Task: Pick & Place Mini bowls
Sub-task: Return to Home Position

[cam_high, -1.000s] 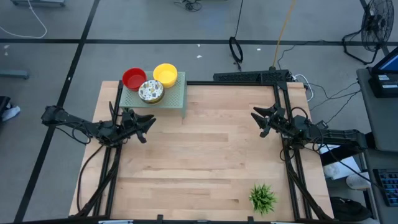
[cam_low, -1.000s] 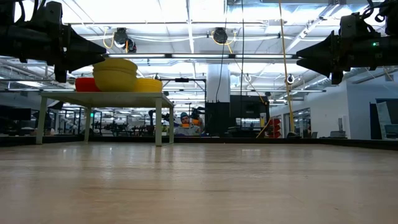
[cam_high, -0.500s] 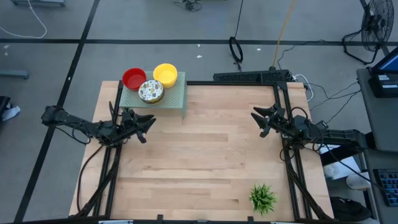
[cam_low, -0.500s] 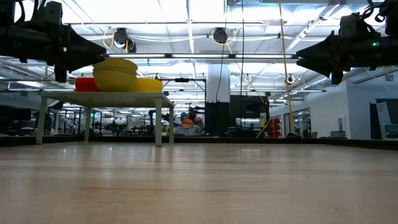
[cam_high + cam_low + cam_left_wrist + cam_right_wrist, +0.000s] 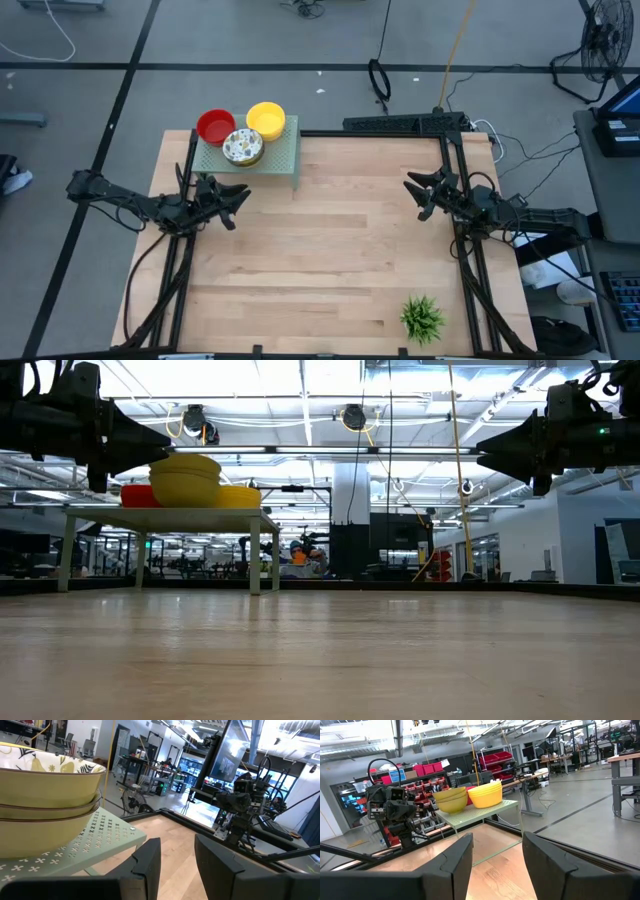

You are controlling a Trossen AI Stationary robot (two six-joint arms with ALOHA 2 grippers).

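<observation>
As far as I can judge, the picking and placing is done. Every one of the small round mini bowls [image 5: 243, 138] I can find sits on the pale green perforated metal shelf [image 5: 285, 152], at the left rear corner of the light wooden table [image 5: 330, 250]. None lies on the boards.

They are sorted into 3 nested piles. The plain red stack [image 5: 215, 126] and the plain yellow stack [image 5: 265, 118] stand side by side at the back. The patterned stack [image 5: 243, 148], white inside with green leafy sprigs and olive outside, stands in front and between them, close against both. Through the left wrist camera I count 3 nested rims in it, sitting level. I cannot count the other piles.

My left gripper [image 5: 241, 197] hangs just in front of the shelf, fingers parted and holding nothing. My right gripper [image 5: 414, 195] is well apart at the table's right edge, likewise spread and empty.

Only parking both arms seems left. A small green artificial plant [image 5: 422, 318] stands near the front right corner.
</observation>
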